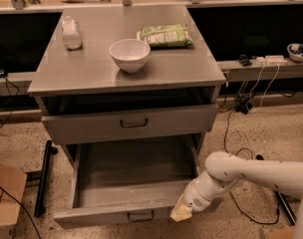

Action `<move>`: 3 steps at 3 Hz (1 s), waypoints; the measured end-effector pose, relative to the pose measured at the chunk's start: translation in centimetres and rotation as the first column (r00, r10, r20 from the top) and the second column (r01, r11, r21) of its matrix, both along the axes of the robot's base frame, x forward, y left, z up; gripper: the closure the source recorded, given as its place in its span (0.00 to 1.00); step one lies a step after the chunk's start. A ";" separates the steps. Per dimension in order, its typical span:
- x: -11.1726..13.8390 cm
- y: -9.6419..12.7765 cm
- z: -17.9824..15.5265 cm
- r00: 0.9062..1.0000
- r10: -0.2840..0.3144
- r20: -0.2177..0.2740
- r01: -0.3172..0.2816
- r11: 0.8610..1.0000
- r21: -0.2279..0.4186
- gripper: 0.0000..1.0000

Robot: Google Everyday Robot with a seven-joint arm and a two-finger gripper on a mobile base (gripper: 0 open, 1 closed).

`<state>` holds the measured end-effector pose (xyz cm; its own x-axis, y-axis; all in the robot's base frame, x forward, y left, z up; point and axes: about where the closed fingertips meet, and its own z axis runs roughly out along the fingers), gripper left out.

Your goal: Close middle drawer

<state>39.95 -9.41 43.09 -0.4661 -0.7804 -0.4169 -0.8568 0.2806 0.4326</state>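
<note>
Most of the task is left. Cabinet (pixel 91 68) fills centre frame. The middle drawer (pixel 131 171) at 6 o'clock stands pulled far out, its front near the bottom edge. Upper drawer (pixel 86 127) above it sits almost in. White arm (pixel 256 171) enters from 4 o'clock. Gripper (pixel 182 211) is at 5 o'clock by the right end of the drawer front; touching or just beside, cannot tell. Open or closed: cannot tell, it reads as a yellowish lump. Likely remaining: push the front toward 12 o'clock until flush. No lower drawer in view. Drawer handle (pixel 140 216) is dark and plain. Bowl (pixel 130 54), green packet (pixel 165 35), bottle (pixel 71 33) sit on top.
</note>
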 end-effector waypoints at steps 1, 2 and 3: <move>0.1 -0.1 -1.2 1.000 -0.010 -0.014 0.010 1.000 0.007 1.00; 0.2 -0.2 -1.1 1.000 -0.012 -0.015 0.012 1.000 0.008 1.00; 0.9 -0.3 -1.2 1.000 -0.014 -0.010 0.015 1.000 0.012 1.00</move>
